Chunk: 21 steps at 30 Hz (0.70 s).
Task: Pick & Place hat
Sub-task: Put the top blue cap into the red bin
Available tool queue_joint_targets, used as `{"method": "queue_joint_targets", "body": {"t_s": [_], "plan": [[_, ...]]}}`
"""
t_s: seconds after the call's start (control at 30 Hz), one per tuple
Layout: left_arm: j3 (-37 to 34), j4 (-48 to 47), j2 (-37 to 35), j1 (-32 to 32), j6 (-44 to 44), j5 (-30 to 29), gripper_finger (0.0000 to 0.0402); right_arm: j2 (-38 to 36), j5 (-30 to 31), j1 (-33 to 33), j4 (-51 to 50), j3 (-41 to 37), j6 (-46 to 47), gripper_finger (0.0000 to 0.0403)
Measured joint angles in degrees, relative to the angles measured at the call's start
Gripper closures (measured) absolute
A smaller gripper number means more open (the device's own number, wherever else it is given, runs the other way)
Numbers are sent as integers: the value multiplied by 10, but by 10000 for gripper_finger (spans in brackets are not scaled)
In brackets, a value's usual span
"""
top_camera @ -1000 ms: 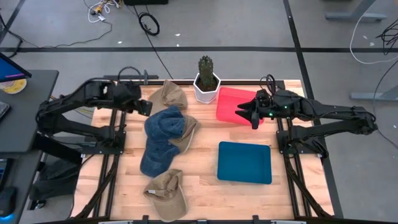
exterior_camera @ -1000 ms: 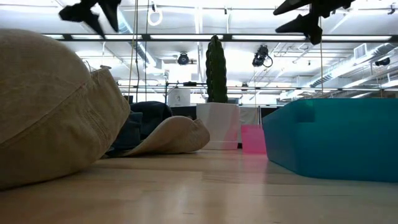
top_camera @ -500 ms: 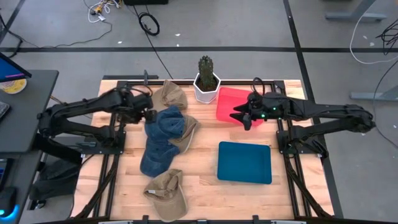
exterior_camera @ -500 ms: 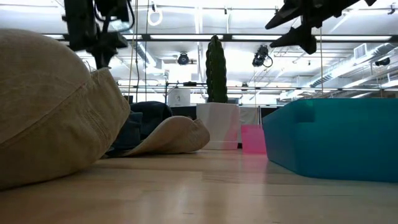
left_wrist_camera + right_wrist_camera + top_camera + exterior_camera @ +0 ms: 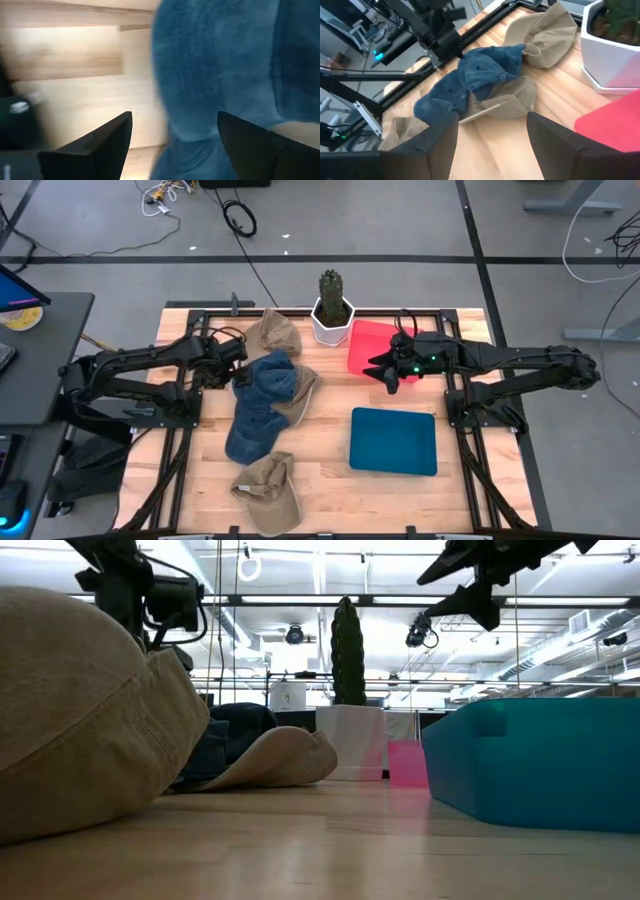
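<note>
Hats (image 5: 262,395) left; bins (image 5: 393,440) right; plant pot (image 5: 332,320) behind.

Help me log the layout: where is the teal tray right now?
In the high view the teal tray lies on the table's right half, toward the front, just below the red tray and right of the blue hat.

The left gripper (image 5: 238,374) has its jaws spread, with the blue hat (image 5: 262,402) directly ahead and bare tabletop (image 5: 330,480) beside it. A tan hat (image 5: 272,332) lies just behind those jaws, and another tan hat (image 5: 304,390) pokes out on the blue hat's far side. The right gripper's (image 5: 382,370) jaws, also spread, hang over open wood; the red bin (image 5: 372,346) sits behind them, the potted cactus (image 5: 332,308) near, and the teal bin (image 5: 394,441) on the near side.
</note>
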Motion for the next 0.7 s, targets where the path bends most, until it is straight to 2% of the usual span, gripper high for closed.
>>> {"method": "queue_joint_targets", "body": {"t_s": [0.23, 0.5, 0.7], "plan": [[-34, 125, 0, 18, 5, 7, 108, 0, 2, 1, 11, 0, 0, 163], [-69, 146, 0, 32, 4, 13, 109, 1, 2, 1, 10, 0, 0, 163], [-88, 176, 0, 31, 25, 12, 132, 4, 2, 1, 10, 0, 0, 163]]}}
